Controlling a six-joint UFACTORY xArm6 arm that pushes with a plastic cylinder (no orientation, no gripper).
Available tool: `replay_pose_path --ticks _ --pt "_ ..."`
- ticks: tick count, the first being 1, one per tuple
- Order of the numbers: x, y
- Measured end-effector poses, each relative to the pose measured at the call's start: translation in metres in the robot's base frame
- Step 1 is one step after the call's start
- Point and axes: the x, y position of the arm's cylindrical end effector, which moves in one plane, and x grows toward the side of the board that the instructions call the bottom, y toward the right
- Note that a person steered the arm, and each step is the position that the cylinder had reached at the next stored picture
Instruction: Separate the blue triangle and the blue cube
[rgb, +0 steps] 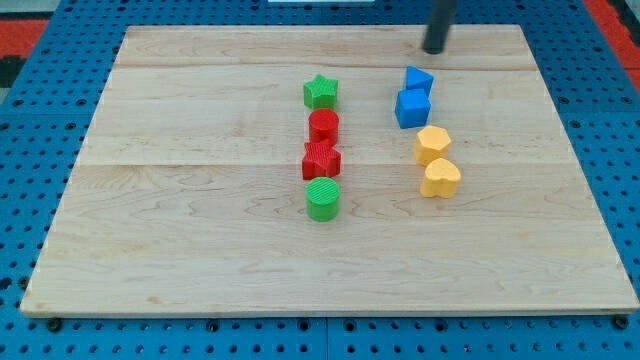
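Note:
The blue triangle (418, 79) lies right of the board's centre, near the view's top. The blue cube (412, 108) sits just below it and touches it. My tip (434, 49) stands above and slightly to the right of the blue triangle, a short gap away from it. The rod runs up out of the view's top edge.
A column left of the blue blocks holds a green star (321, 92), a red cylinder (323, 126), a red star (321, 160) and a green cylinder (323, 199). A yellow hexagon (432, 144) and a yellow heart (440, 178) lie below the blue cube. The wooden board (200, 250) lies on a blue pegboard.

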Motion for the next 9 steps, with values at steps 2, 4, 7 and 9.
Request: replay_pose_path --ticks 2,4,7,9 --pt "0.03 -0.076" --pt "0.075 -0.051" --pt "0.115 -0.016" --pt "0.093 -0.003"
